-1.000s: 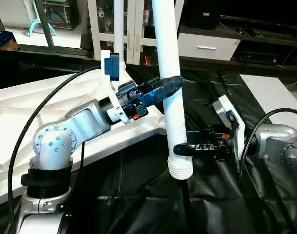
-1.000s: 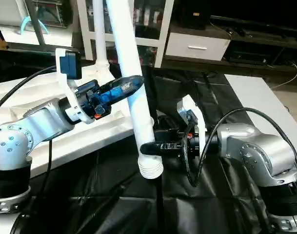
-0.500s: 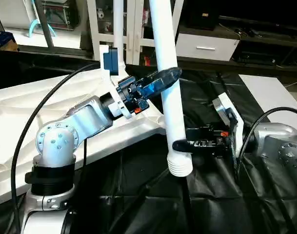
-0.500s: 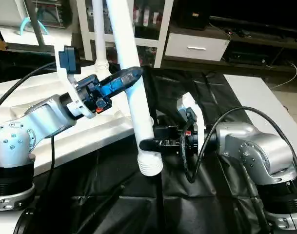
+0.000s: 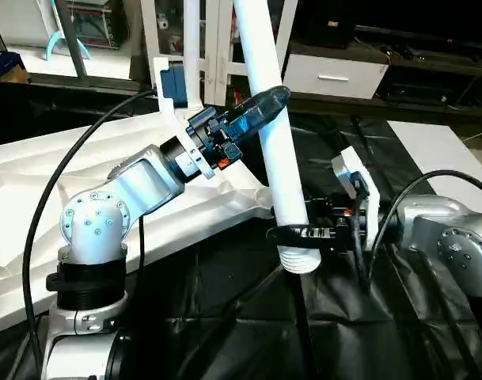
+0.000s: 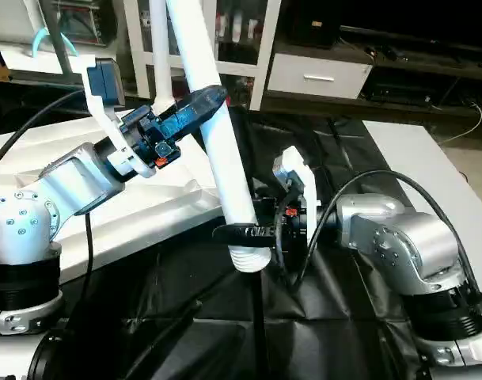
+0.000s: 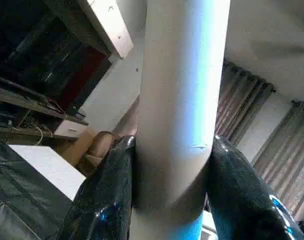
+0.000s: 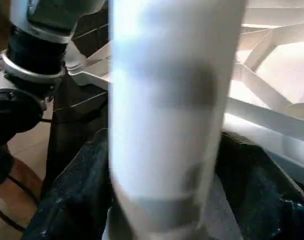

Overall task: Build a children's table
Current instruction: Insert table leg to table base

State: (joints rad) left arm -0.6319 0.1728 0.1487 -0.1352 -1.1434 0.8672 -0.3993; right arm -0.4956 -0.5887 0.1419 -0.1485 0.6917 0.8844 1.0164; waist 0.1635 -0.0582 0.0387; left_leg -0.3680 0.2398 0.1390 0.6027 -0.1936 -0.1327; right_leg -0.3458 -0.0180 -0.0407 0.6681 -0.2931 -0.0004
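The children's table top lies with its ribbed underside up on the left. One white leg stands upright at its far corner. A second long white leg hangs tilted in the air, its ribbed end low over the black sheet by the top's near corner. My left gripper is shut on this leg's upper part, and the fingers press both sides of the tube. My right gripper sits around the same leg just above the ribbed end.
A black sheet covers the floor under the arms. A white glass-door cabinet and a drawer unit stand behind. A white flat board lies at the right. Black cables loop off both arms.
The held leg leans more, its top further left and its ribbed end slightly higher. My left gripper rose a little. My right arm pushed leftward in closer to the leg.
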